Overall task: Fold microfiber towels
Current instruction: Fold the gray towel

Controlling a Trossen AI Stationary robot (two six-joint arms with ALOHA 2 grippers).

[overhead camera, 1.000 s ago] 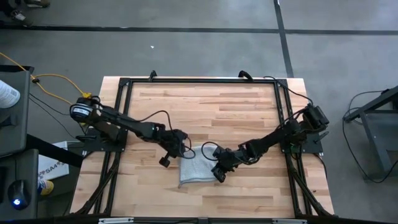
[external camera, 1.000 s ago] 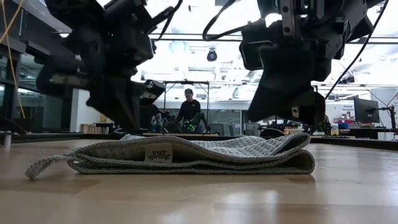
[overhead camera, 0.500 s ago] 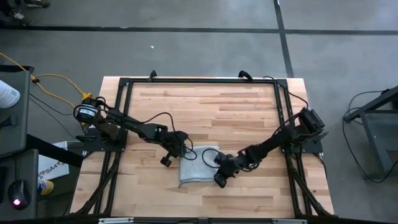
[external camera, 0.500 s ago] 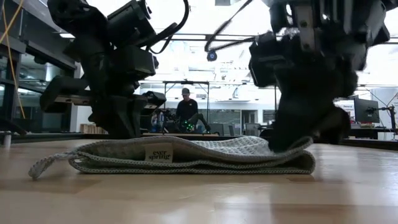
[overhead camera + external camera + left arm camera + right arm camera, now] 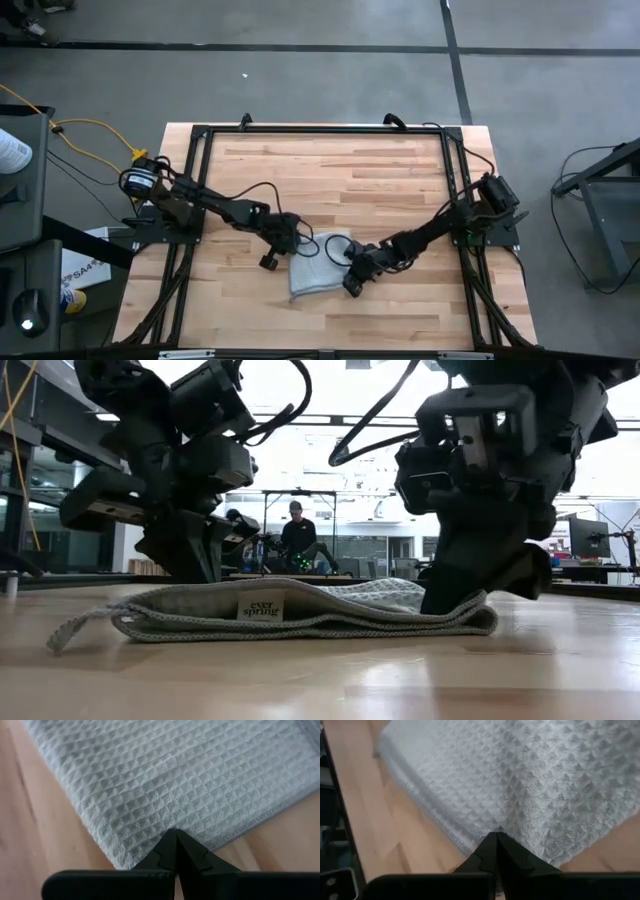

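Item: light grey-blue waffle-textured microfiber towel (image 5: 313,268), folded flat, mid wooden table (image 5: 330,170). Left pincer (image 5: 283,237) and right pincer (image 5: 352,276), both together, press opposite edges. We advise smoothing evenly, keeping layers aligned.

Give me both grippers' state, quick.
Left gripper: shut, tips at the towel edge; no clear grip.
Right gripper: shut, pressing on the towel edge.

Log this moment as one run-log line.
stage: pressing fold | towel: folded, flat on table | left gripper: shut, tip at towel edge | right gripper: shut, tip on towel edge
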